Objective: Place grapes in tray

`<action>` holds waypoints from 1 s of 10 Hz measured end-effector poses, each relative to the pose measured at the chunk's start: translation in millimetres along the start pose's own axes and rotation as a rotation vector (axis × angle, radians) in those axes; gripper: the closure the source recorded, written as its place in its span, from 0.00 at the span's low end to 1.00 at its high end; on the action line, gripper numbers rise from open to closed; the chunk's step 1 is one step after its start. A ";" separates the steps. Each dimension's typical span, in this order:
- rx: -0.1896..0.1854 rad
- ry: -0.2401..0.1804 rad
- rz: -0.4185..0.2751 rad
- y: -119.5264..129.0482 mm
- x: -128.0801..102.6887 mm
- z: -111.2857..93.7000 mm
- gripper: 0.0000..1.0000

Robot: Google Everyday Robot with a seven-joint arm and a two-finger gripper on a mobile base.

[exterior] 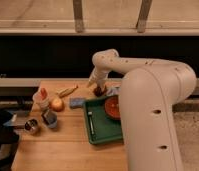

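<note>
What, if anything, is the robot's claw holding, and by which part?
It cannot be told. The claw sits right at the grapes, on the table by the far corner of the tray, but no grip shows.

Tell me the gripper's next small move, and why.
Probably ease the gripper down onto the grapes and take hold. It is poised right above them, and they lie on the wooden table just outside the far left corner of the green tray, so they have not been put in the tray yet.
</note>
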 end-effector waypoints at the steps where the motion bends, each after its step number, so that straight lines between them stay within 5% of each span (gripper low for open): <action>1: 0.018 0.012 -0.001 -2.2 -2.5 11.3 0.35; 4: 0.086 0.027 0.007 -17.8 -19.4 37.0 0.35; 10: 0.126 0.071 0.024 -34.3 -22.6 68.2 0.37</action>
